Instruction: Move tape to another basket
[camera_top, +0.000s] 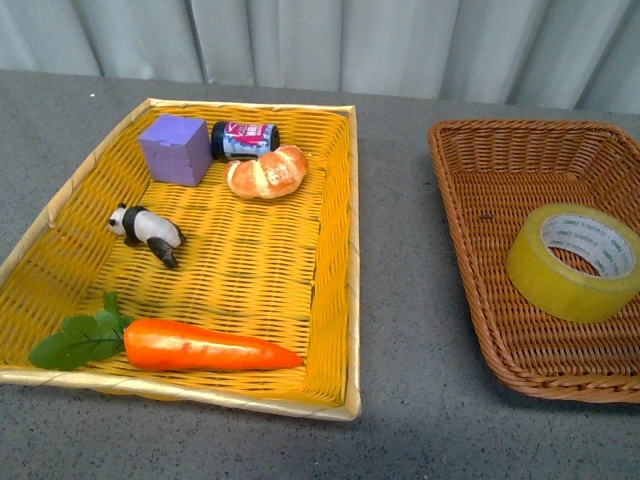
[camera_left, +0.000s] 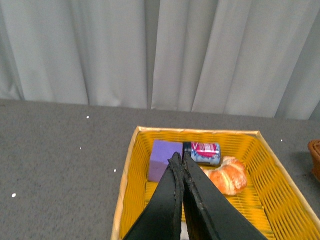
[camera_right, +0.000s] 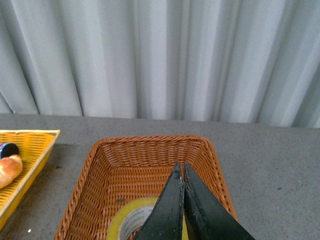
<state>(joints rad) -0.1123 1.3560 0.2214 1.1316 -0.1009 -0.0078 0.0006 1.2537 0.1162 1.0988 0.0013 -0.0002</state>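
Tape (camera_top: 573, 262) lies inside the brown basket (camera_top: 480, 190), near its right side, tilted against the weave. Left gripper (camera_left: 179, 159) is closed and empty above the yellow tray (camera_top: 335, 240). Right gripper (camera_right: 180, 169) is closed and empty above the basket.

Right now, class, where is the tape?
In the front view, the tape lies alone inside the brown basket on the right, apart from the yellow tray.

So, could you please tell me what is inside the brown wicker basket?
Only the tape lies inside the basket, leaning against its right side. The weave beneath the roll is covered.
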